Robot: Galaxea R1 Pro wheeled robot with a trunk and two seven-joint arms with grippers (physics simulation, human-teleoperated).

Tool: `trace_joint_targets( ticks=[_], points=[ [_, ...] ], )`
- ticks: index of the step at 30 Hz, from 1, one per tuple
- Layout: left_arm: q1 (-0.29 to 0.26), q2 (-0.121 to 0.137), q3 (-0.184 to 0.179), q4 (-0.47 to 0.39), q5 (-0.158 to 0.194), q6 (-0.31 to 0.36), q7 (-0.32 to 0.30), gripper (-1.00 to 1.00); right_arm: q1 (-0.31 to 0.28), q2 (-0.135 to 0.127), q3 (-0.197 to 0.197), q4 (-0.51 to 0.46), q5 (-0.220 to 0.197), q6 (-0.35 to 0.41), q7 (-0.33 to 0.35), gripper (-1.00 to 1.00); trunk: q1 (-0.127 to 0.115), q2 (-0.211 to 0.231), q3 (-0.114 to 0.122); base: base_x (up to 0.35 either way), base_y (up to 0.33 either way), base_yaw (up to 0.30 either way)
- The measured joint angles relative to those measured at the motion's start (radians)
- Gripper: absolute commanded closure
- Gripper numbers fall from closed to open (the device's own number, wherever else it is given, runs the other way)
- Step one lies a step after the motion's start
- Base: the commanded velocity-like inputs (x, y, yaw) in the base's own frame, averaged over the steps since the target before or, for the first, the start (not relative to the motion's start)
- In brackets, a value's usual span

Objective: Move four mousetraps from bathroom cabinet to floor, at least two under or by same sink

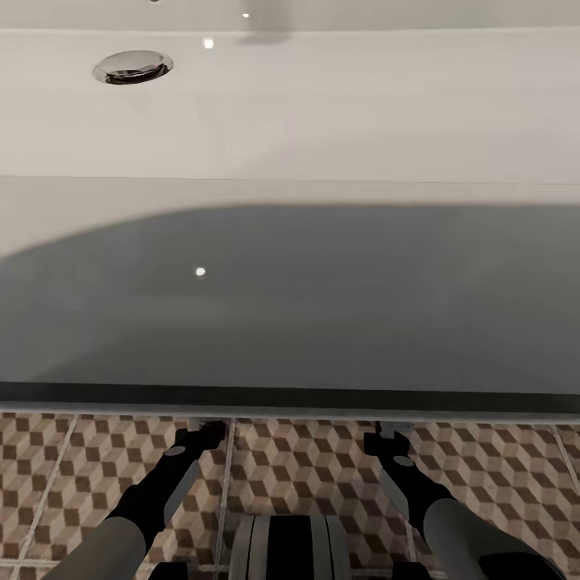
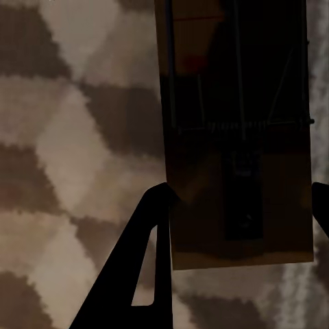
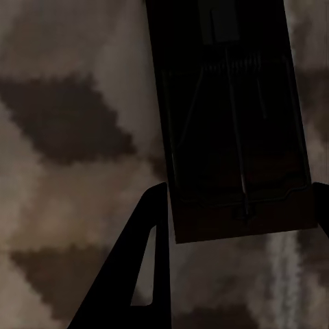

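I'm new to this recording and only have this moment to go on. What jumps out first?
The white bathroom sink dominates the head view, its chrome drain at the upper left. Below its front edge runs a strip of cube-patterned bathroom floor, where both arms reach under the basin. Each wrist view shows a mousetrap between the gripper fingers above the tiles: one in the left gripper, one in the right gripper.

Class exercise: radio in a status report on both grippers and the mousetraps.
Left gripper shut on mousetrap. Right gripper likewise, second mousetrap. Both low at sink edge, over patterned floor.
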Motion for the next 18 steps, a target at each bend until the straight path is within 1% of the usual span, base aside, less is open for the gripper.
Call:
trace_joint_targets(
  ticks=[18],
  points=[
    [0.000,0.000,0.000,0.001,0.000,0.000,0.000,1.00,0.000,-0.004,0.000,0.000,0.000,-0.001,0.001,1.00,0.000,0.000,0.000,0.000,0.000,0.000]
  ],
)
